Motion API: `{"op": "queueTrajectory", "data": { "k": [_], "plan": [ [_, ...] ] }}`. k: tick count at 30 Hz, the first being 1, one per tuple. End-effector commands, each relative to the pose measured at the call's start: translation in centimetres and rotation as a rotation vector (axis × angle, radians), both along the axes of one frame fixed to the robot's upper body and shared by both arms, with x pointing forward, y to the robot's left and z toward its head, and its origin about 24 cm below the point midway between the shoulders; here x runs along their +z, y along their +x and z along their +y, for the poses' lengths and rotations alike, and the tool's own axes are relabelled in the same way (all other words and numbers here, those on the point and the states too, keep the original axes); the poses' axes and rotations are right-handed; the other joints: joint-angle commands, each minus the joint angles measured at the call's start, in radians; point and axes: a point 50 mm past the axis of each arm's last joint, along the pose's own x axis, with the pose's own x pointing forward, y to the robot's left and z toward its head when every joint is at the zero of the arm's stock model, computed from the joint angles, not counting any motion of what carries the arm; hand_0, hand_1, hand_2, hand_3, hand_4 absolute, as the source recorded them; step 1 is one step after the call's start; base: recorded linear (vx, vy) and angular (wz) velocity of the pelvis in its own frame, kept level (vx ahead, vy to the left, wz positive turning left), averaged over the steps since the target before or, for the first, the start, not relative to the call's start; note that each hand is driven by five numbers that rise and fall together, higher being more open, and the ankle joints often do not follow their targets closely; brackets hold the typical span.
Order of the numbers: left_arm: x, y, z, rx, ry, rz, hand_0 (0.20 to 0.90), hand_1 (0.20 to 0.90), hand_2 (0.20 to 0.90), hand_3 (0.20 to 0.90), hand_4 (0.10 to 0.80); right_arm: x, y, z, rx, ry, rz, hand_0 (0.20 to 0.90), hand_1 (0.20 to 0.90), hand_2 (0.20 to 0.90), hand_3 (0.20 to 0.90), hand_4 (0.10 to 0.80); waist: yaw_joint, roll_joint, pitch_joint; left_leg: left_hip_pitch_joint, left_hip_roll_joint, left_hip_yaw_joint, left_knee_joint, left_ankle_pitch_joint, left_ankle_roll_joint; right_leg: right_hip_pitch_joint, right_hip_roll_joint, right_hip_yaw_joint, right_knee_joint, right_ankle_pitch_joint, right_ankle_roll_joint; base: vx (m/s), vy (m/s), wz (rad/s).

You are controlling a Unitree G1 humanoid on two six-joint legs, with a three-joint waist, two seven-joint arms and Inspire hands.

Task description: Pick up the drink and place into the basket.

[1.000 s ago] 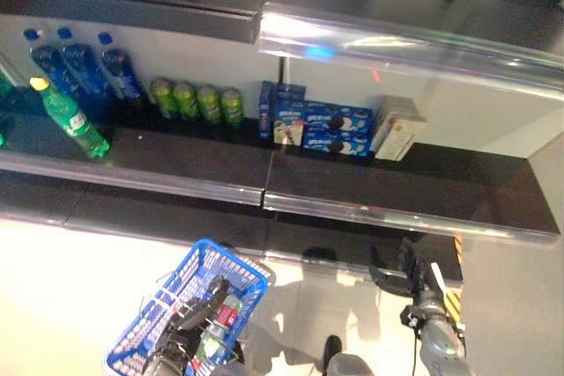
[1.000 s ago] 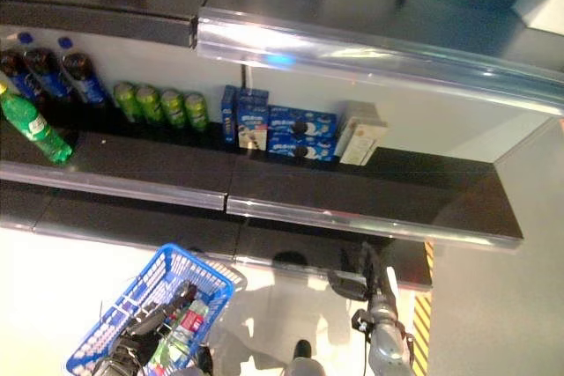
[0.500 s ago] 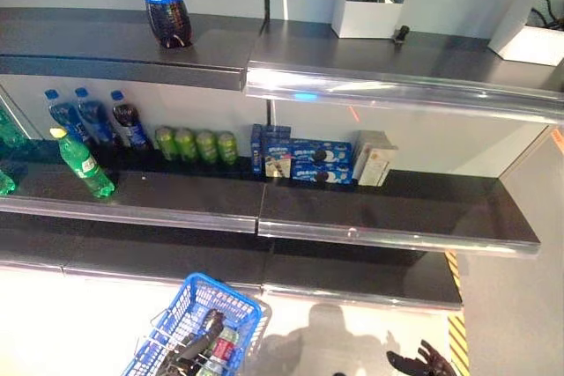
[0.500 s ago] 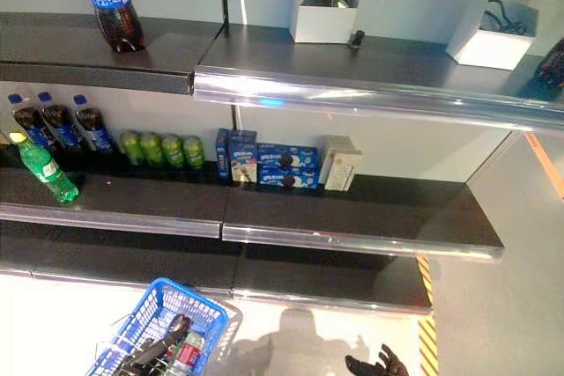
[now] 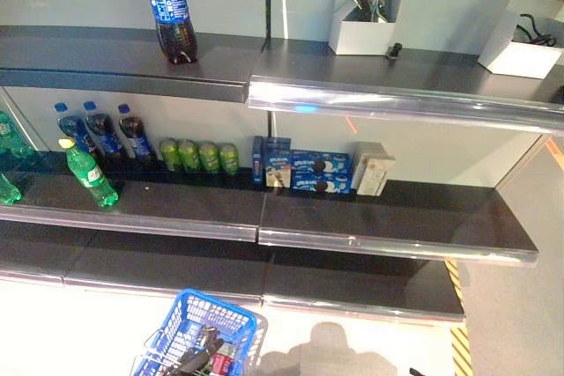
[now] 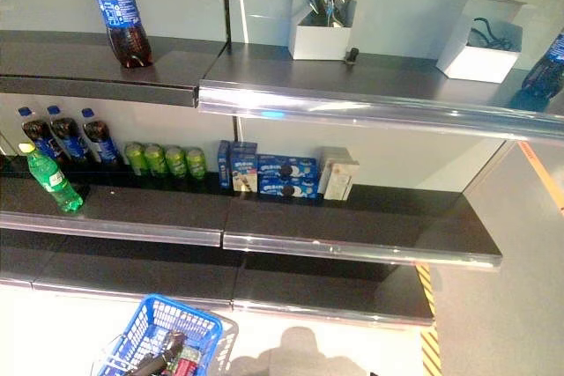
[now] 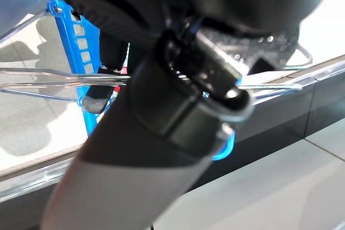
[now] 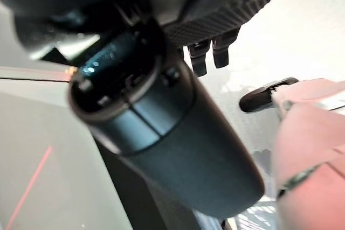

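view has tilted up since a second ago, shelves (image 5: 264, 209) fuller in frame | blue basket (image 5: 236, 323) at 6 o'clock; bottle (image 5: 220, 363) inside; left hand (image 5: 196, 360) clenched on handle | right hand gone from view; placement looks done

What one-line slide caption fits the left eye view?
Store shelves stocked with a green bottle, cola bottles, green cans and blue biscuit boxes, above a blue basket.
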Motion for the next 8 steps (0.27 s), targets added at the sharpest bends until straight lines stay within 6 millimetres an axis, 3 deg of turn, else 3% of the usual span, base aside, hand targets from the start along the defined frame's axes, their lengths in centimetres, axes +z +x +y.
{"op": "queueTrajectory", "data": {
  "k": [1,8],
  "plan": [
    [1.60,3.10,2.23,-0.216,0.095,-0.128,0.300,0.300,0.300,0.200,0.100,0.94,3.45,-1.75,0.034,-0.042,-0.075,0.900,0.900,0.900,0.900,0.800,0.044,0.057,0.041,0.053,-0.032,-0.005,0.007,-0.085,0.013,0.014,0.027,-0.071,0.033,-0.006,-0.001,0.000,0.000,0.00],
    [1.50,2.90,2.17,-0.245,0.089,-0.109,0.300,0.300,0.300,0.200,0.100,0.86,3.28,-1.72,0.049,-0.026,-0.058,0.900,0.900,0.900,0.900,0.800,0.047,0.057,0.045,0.054,-0.033,-0.008,0.007,-0.086,0.014,0.016,0.025,-0.075,0.035,-0.008,0.000,0.000,0.000,0.00]
  ]
}}
